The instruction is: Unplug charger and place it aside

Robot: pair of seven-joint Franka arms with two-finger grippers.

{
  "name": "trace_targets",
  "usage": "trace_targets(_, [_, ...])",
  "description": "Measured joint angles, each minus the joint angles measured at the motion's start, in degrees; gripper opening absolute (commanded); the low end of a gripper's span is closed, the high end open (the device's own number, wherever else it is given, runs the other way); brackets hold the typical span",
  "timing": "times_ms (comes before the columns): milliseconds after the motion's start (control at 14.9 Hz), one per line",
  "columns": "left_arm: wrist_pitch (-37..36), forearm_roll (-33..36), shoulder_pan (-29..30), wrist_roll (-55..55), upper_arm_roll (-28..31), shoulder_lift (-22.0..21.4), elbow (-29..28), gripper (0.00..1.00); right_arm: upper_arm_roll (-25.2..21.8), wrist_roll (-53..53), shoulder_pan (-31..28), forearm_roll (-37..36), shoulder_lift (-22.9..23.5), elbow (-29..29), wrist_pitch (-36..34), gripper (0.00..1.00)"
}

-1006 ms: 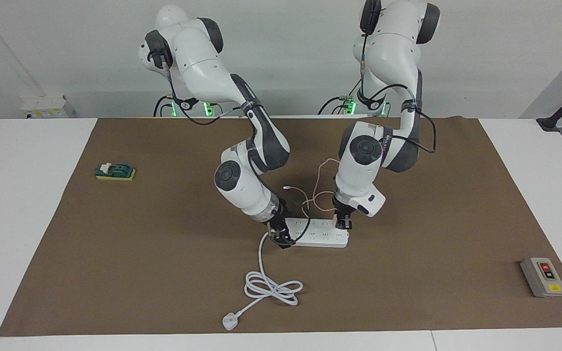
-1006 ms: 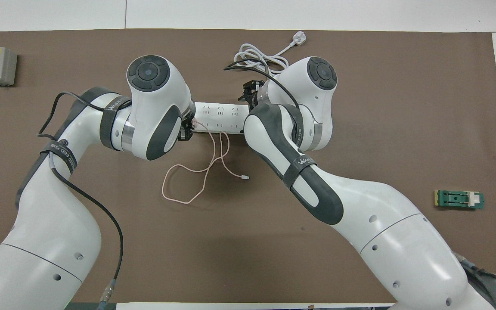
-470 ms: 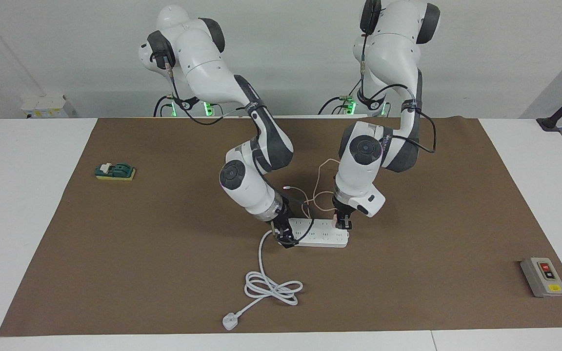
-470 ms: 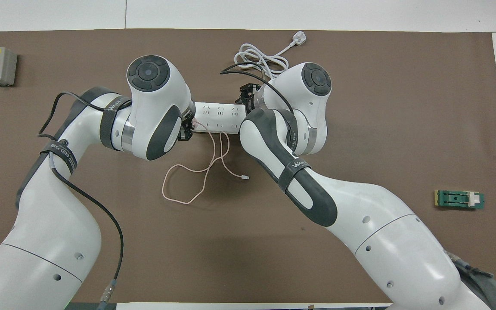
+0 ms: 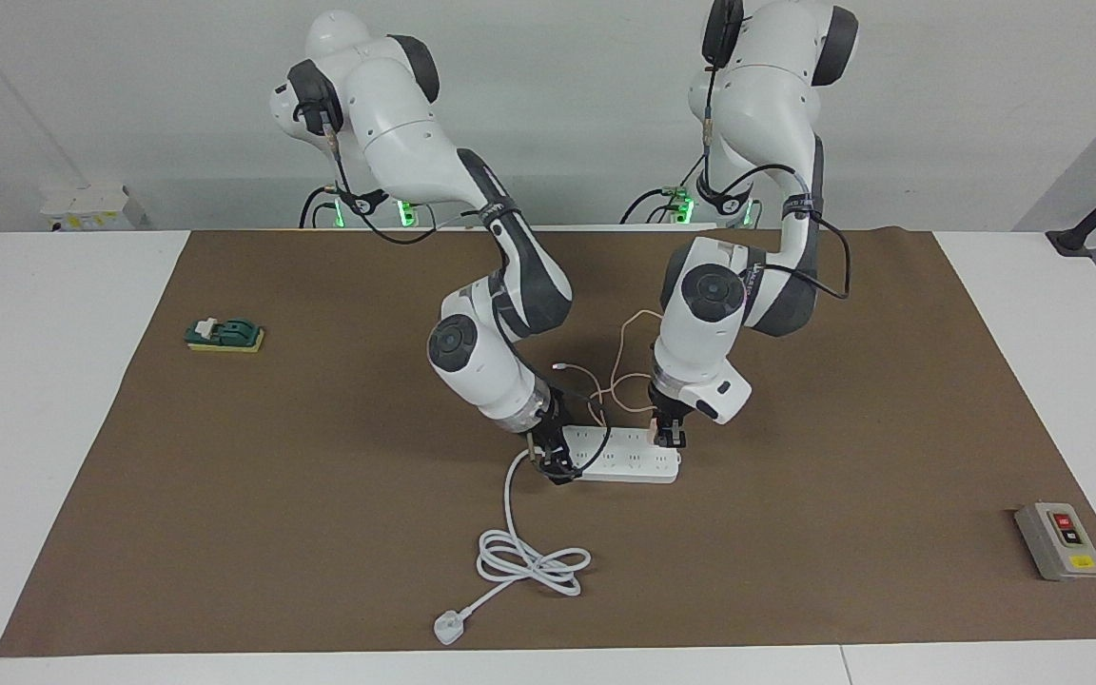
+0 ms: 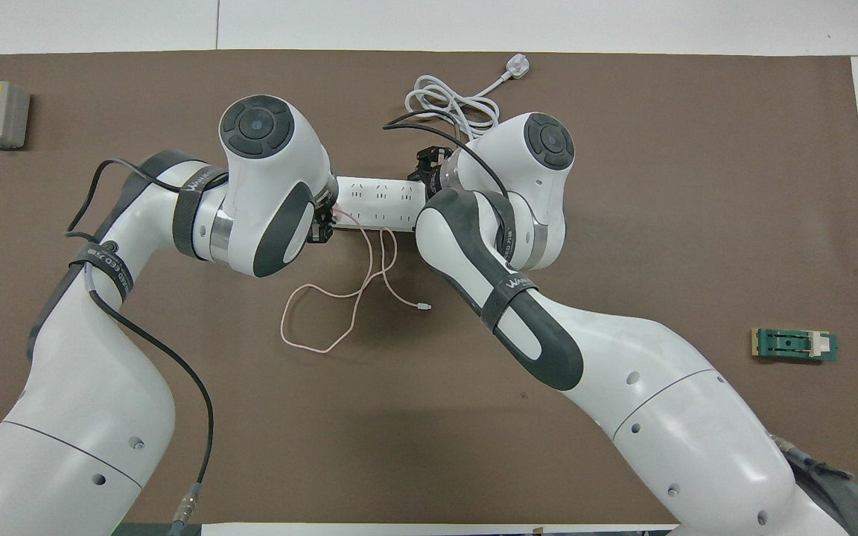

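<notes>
My right gripper (image 5: 553, 466) has slid along the strip's (image 5: 626, 461) cord end, jaws unreadable; my left gripper (image 5: 670, 436) stays clamped on the charger (image 5: 655, 433), still plugged in.

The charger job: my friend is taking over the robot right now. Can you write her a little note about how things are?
Left gripper: shut on the charger, which still sits in the power strip at the end toward the left arm.
Right gripper: down at the strip's other end, where the thick white cord leaves it, seemingly to hold it down.
The charger's thin pink cable lies looped on the mat, nearer to the robots than the strip.
Done: charger gripped.
Left: brace the strip, pull the charger out, set it down aside.
</notes>
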Motion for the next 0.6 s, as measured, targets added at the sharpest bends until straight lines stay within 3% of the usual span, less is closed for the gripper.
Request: trace_targets(604, [0.0,0.0,0.0,0.1,0.0,0.0,0.0,0.0,-0.1,0.8,-1.9,3.7,-0.4,0.1,-0.5,1.0])
